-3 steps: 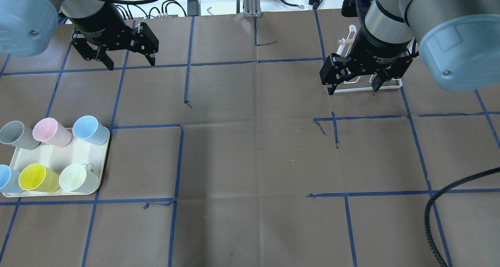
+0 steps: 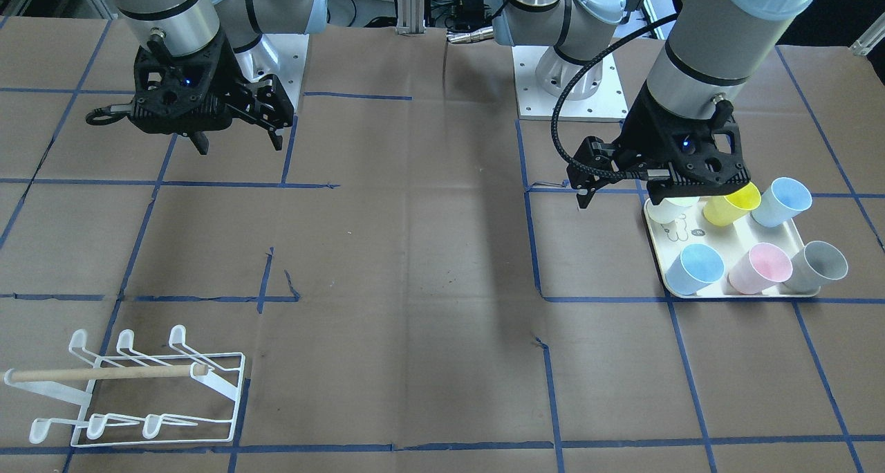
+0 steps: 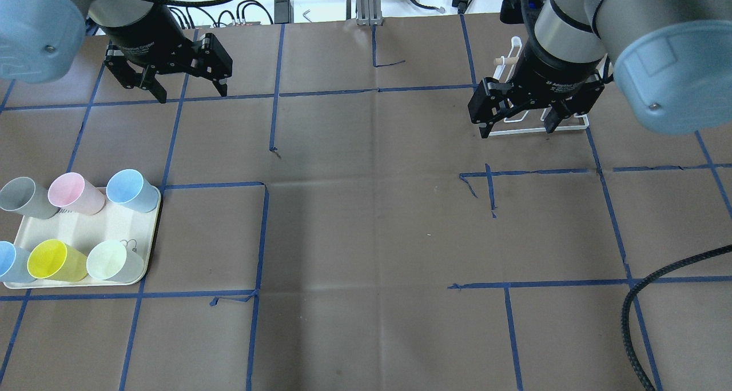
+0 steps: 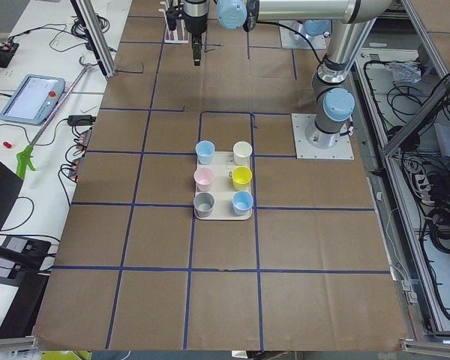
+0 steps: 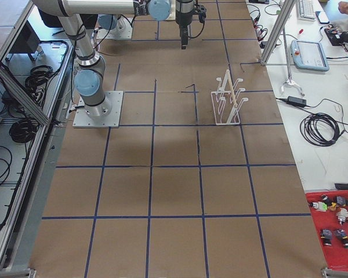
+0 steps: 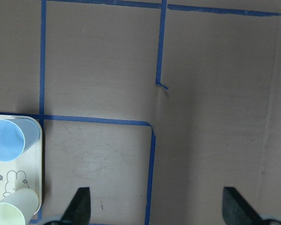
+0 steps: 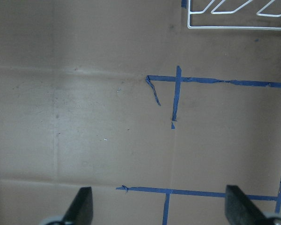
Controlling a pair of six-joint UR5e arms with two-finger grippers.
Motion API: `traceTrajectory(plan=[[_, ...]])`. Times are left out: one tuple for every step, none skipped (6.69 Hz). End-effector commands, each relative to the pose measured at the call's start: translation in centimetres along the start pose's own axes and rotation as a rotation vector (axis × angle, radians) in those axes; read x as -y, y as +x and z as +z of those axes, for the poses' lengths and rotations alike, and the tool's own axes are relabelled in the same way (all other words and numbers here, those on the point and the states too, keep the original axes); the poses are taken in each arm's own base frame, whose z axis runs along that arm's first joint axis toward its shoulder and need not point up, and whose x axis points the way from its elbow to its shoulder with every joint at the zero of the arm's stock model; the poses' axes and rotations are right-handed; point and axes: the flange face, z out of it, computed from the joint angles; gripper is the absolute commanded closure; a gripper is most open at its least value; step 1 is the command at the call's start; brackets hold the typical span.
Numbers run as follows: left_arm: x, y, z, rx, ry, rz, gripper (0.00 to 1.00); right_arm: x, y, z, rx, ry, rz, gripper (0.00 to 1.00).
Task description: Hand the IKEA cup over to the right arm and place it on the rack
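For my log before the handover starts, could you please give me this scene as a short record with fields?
left tool: open, empty
right tool: open, empty
cream rectangular tray with a rabbit drawing: holds six pastel plastic cups, open ends up
white wire rack with a wooden dowel: no cup on it
task stage: no cup grasped yet

The table [image 3: 366, 236] is covered in matt brown paper; the rack [image 2: 131, 390] is white coated wire with a bare wooden dowel [image 2: 104, 374].
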Motion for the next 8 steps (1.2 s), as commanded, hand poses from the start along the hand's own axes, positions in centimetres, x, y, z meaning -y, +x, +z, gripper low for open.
traceTrajectory(plan=[[0.0, 0.0, 0.1, 0.001, -0.002, 0.003, 0.0, 0.0, 0.0, 0.0, 0.0, 0.001, 0.0, 0.0], [0.0, 0.0, 0.3, 0.001, -0.007, 0.003, 0.0, 0.0, 0.0, 0.0, 0.0, 0.001, 0.0, 0.0], [0.2, 0.0, 0.8, 0.005, -0.014, 0.005, 0.0, 0.1, 0.0, 0.1, 0.002, 0.0, 0.0, 0.0], [0.1, -0.1, 0.7, 0.006, -0.014, 0.005, 0.0, 0.1, 0.0, 0.1, 0.0, 0.0, 0.0, 0.0], [-0.1, -0.1, 0.6, 0.003, -0.011, 0.005, 0.0, 0.1, 0.0, 0.1, 0.0, 0.0, 0.0, 0.0], [-0.1, -0.5, 0.2, 0.005, -0.005, 0.015, 0.0, 0.0, 0.0, 0.1, 0.0, -0.002, 0.0, 0.0], [-0.1, -1.2, 0.3, 0.013, -0.01, 0.058, 0.0, 0.0, 0.0, 0.1, 0.0, -0.002, 0.0, 0.0], [-0.4, -2.5, 0.8, 0.018, -0.022, 0.054, 0.0, 0.0, 0.0, 0.1, 0.0, -0.002, 0.0, 0.0]])
